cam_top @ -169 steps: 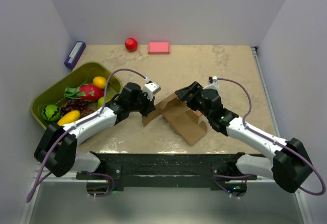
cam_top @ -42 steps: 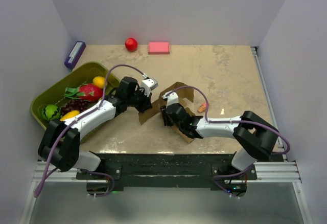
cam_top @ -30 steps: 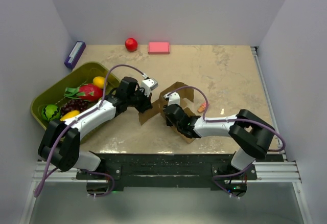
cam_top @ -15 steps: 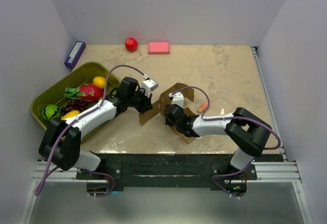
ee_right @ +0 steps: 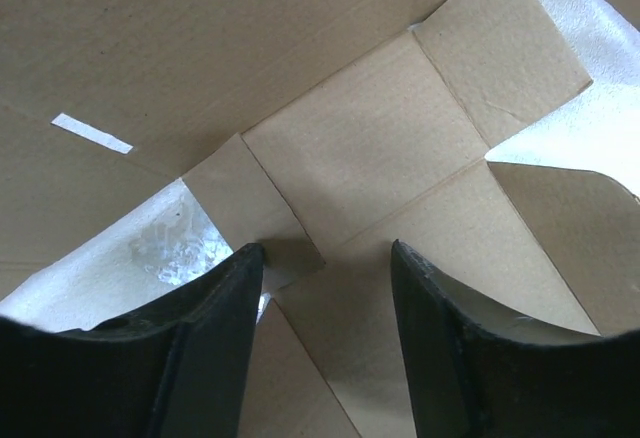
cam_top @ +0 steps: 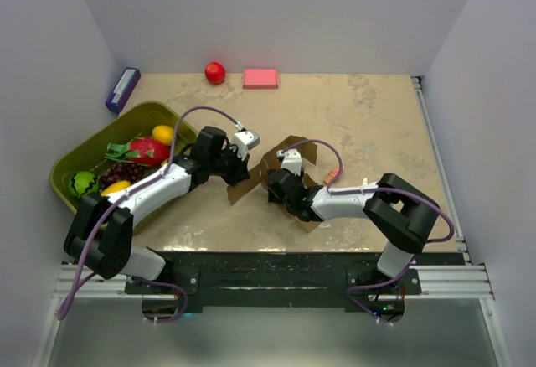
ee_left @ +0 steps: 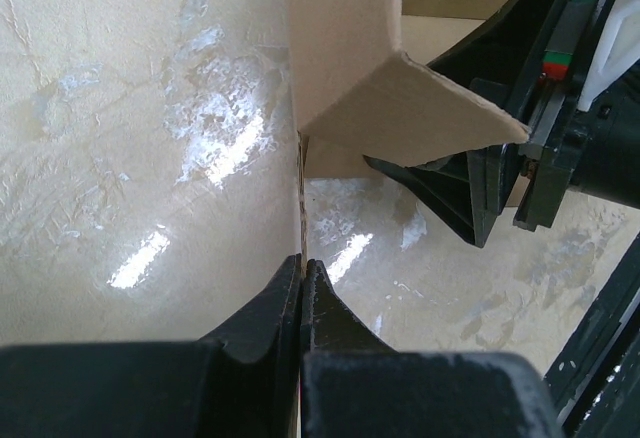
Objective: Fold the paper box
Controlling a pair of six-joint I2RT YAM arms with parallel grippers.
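The paper box point(cam_top: 242, 188) lies in the middle of the table point(cam_top: 368, 124), between the two arms and a little to the left. It is not yet a carton. It is a die-cut sheet of brown cardboard with some panels raised and others flat on the table.

The left gripper point(ee_left: 302, 288) is clenched on the thin edge of one standing flap and holds it upright. The right gripper point(ee_right: 325, 250) hovers low over the inner face of the sheet, above the place where several creases meet. Its jaws are parted and nothing is between them.

I judge that the folding is in its early or middle part: one wall is held up while the other hand looks for its next hold. The next move probably calls for the right gripper to take or push a neighbouring panel and to bend it along its crease towards the held flap. The left grip must not slip while this happens.
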